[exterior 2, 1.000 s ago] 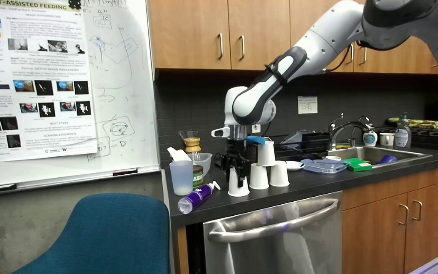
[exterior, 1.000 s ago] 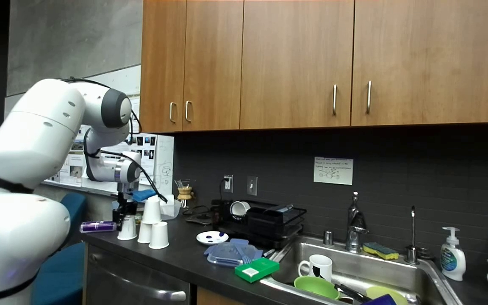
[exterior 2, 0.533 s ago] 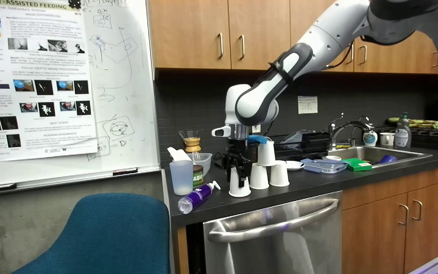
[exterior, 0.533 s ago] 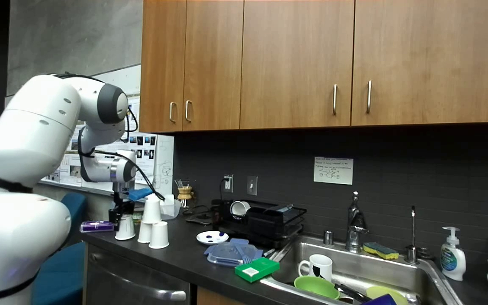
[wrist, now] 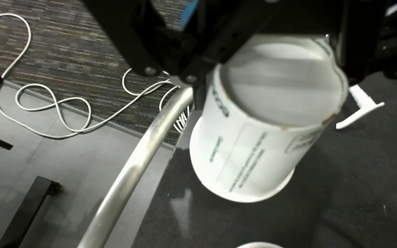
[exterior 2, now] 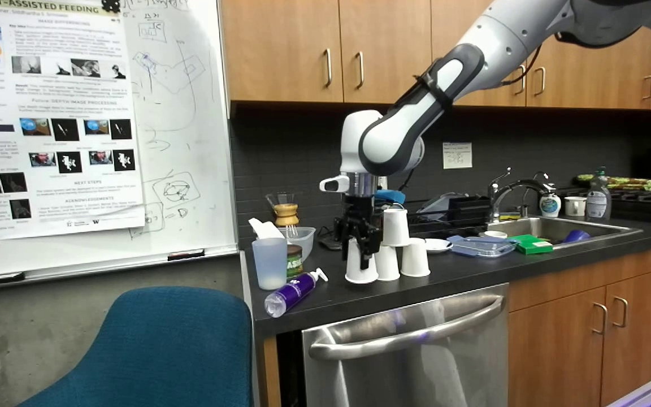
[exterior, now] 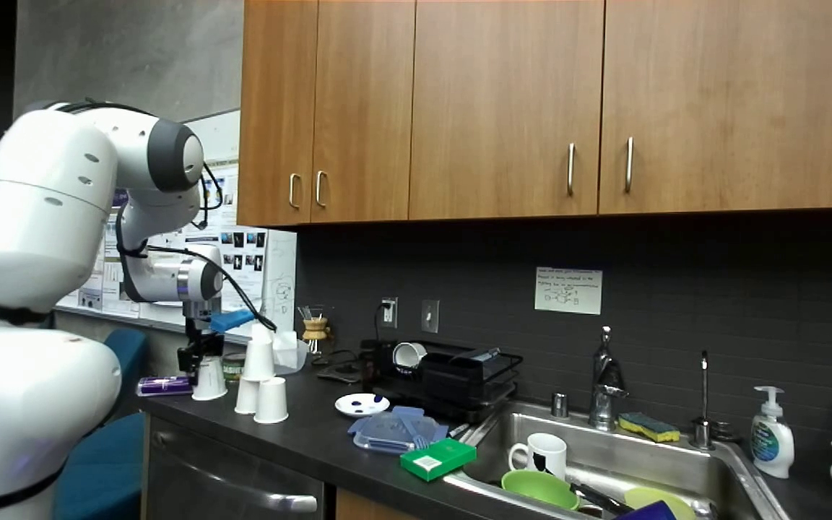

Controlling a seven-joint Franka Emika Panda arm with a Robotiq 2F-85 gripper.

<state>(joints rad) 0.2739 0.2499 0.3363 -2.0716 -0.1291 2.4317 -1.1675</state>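
Gripper (exterior 2: pixel 356 257), one: clamped on an upside-down paper cup (wrist: pixel 250 151). Cup's place: over the dark countertop (exterior 2: pixel 450 274), near its front edge; contact unclear. From it, in an exterior view: stack of three upturned cups (exterior 2: pixel 396 237), 2 o'clock, near; purple bottle (exterior 2: pixel 293 293), lying, 8 o'clock; jar (exterior 2: pixel 294 263), 9 o'clock.

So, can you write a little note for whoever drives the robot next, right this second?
Gripper: shut on an upside-down white cup; can't tell if its rim touches the counter.
Nearby: a top cup sits on two lower cups, all upside down. A purple bottle lies on its side.
Done: the white cup is gripped.
Left: letting it go, most likely.
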